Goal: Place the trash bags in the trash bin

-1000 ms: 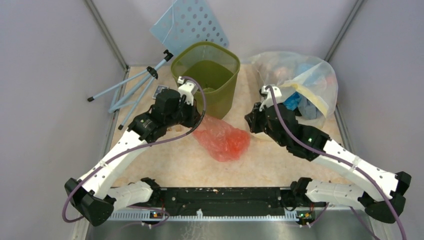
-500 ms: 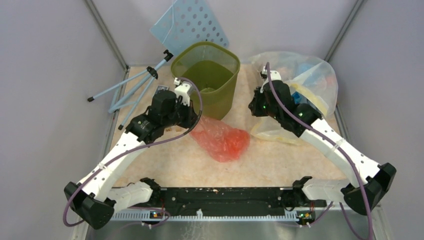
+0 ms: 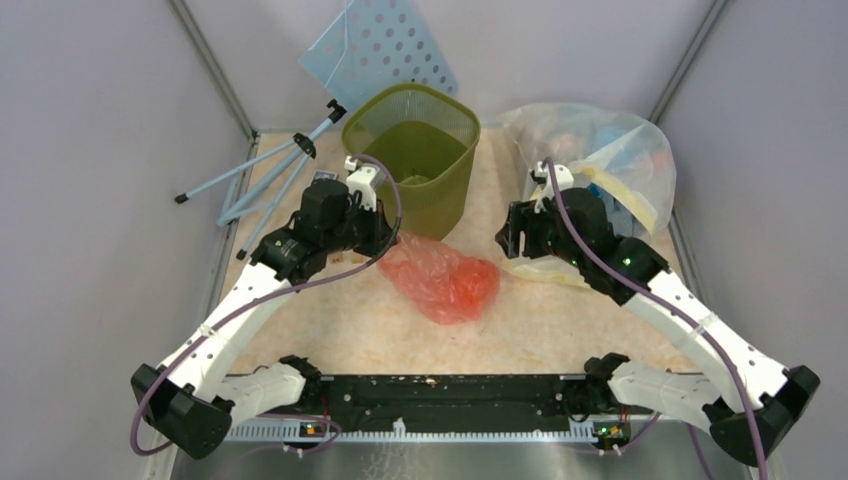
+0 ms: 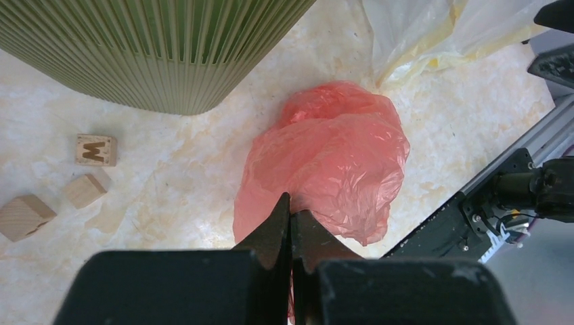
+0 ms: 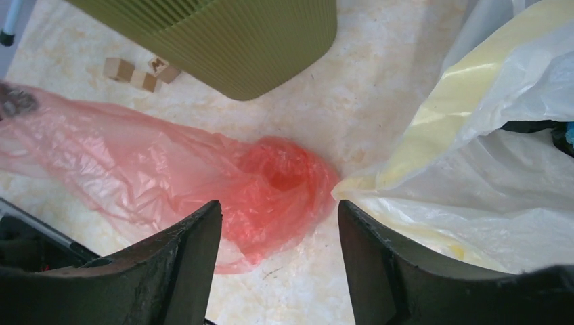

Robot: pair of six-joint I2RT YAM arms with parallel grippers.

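Note:
The trash bag [image 3: 445,280] is a crinkled orange-red film lying on the marble tabletop just in front of the olive-green trash bin [image 3: 435,200]. My left gripper [image 3: 390,240] is held well up at the bag's left end, by the bin's near wall. In the left wrist view this gripper [image 4: 291,206] is shut, with red film of the bag [image 4: 332,156] pinched between its fingers. My right gripper [image 3: 508,240] hovers at the bag's right end. Its jaws [image 5: 279,210] stand wide open above the bag [image 5: 203,176], holding nothing. The bin's ribbed wall [image 5: 237,40] rises beyond.
A large clear bag of colourful items [image 3: 600,160] fills the back right, and its yellow-edged mouth lies under my right wrist. A blue perforated panel [image 3: 385,45] and a light tripod [image 3: 265,175] stand at the back left. Small wooden blocks [image 4: 95,149] lie beside the bin.
My right gripper rose toward the clear bag, came back down beside the orange-red bag and opened. The clear bag's yellow-edged mouth lies beneath it. The left arm barely moved.

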